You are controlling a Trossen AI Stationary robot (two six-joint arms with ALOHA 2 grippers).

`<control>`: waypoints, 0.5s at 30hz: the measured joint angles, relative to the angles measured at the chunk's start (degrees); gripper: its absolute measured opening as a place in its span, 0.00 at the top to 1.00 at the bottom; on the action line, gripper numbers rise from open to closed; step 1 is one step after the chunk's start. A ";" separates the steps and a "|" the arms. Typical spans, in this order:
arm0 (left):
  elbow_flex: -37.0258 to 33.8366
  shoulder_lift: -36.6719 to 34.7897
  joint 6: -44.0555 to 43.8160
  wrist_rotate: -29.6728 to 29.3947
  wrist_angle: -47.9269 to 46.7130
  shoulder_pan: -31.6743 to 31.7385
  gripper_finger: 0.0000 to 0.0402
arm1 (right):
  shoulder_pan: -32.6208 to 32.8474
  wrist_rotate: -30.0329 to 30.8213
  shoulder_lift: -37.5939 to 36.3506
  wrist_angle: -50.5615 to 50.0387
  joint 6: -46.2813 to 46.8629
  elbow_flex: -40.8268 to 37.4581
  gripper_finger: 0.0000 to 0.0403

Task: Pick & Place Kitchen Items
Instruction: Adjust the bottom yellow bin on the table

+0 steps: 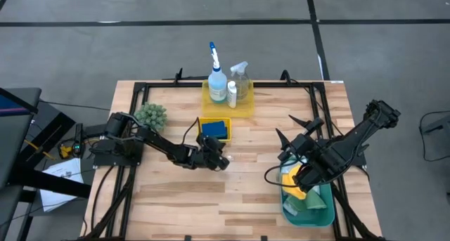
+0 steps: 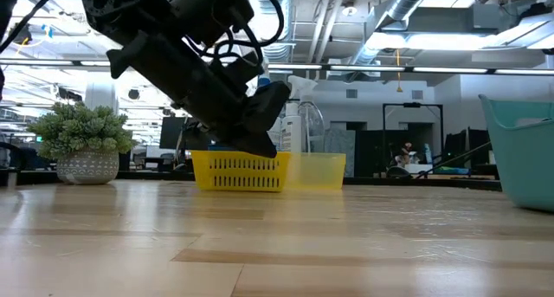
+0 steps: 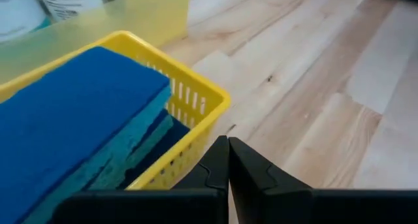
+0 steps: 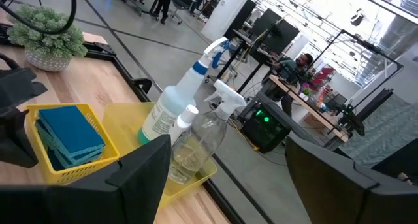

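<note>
Cloths sit in the teal bin (image 1: 287, 211) under our right gripper (image 1: 301, 172), jaws spread wide and empty. Sponges (image 1: 215, 128) fill the small yellow tray (image 1: 200, 121); left gripper (image 1: 219, 160) beside it is clamped shut, so we'd open before reaching.

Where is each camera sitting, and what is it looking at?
High view: above, looking down on table, both arms.
Low view: at tabletop height, facing the room; left gripper fills it.
Left wrist view: behind shut left fingers, facing the blue sponges.
Right wrist view: between open right fingers, facing the spray bottles.
All four share the small yellow tray.
</note>
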 joint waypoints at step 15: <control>-0.37 -7.64 -13.99 -1.47 -26.02 -3.98 1.00 | 0.02 -0.22 -0.02 -0.02 0.02 0.00 0.28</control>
